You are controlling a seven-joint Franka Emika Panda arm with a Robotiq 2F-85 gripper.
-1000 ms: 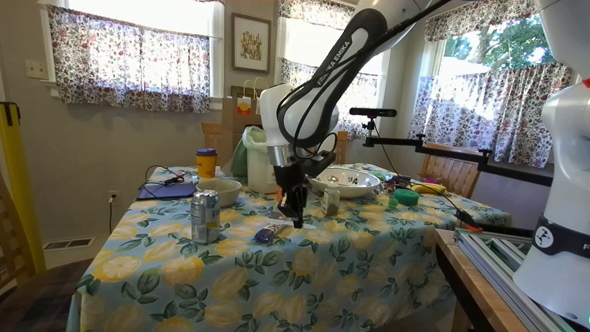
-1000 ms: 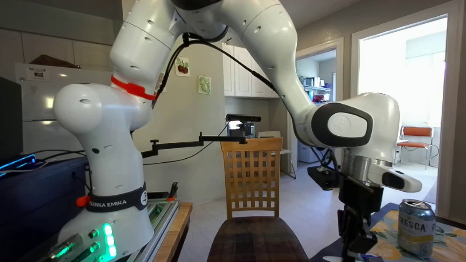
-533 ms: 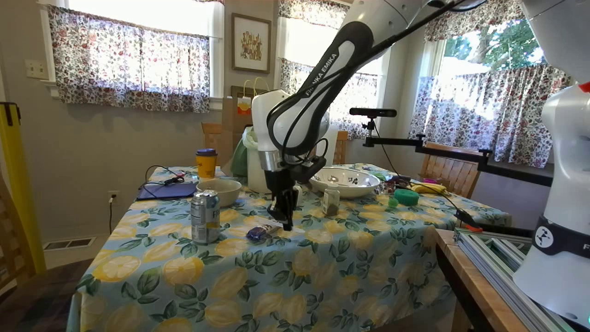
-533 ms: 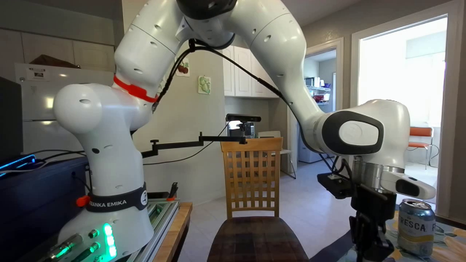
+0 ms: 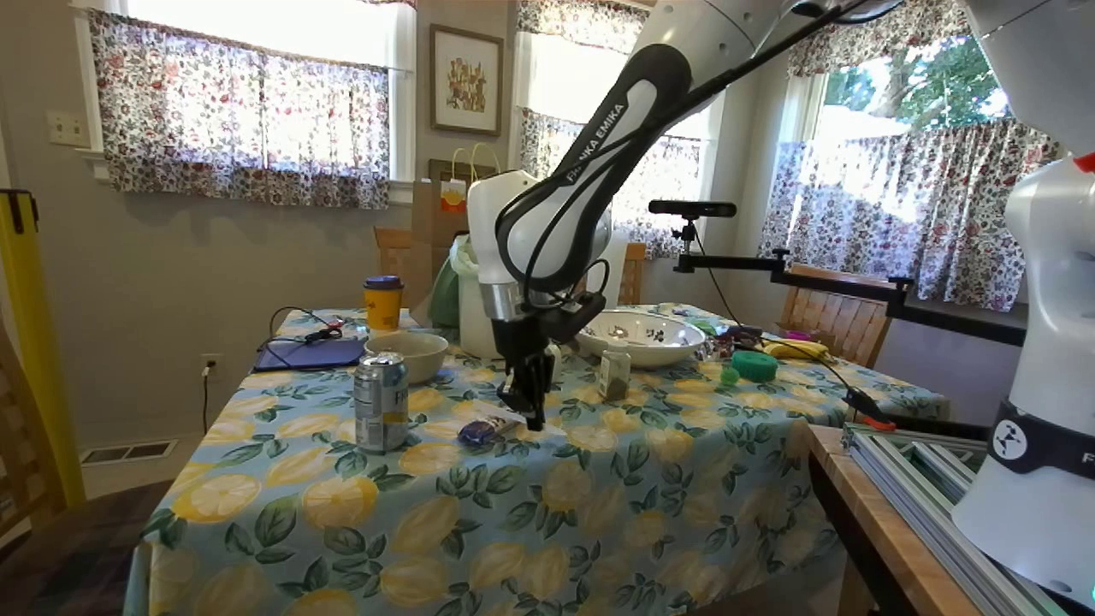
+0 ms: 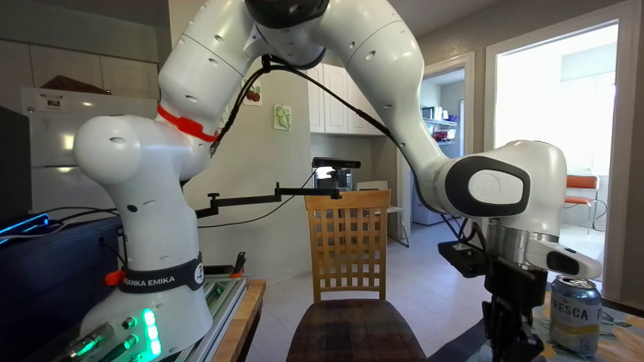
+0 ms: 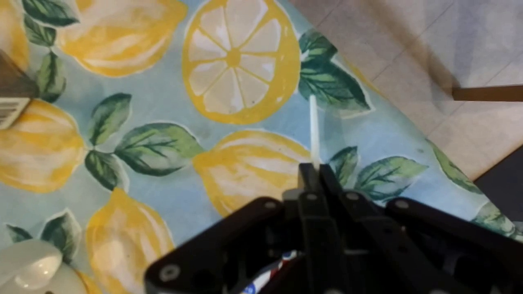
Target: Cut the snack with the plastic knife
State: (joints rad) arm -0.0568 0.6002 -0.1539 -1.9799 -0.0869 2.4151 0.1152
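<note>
Knife (image 7: 314,126) lengthwise up wrist view.

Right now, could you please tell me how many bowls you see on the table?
2 in an exterior view: a small bowl behind the can, and a large bowl behind the bottle. Others may be hidden by the arm.

Bright windows (image 5: 291,21) with floral curtains (image 5: 244,120) flank a framed picture (image 5: 466,81) on the gray wall (image 5: 274,274).
</note>
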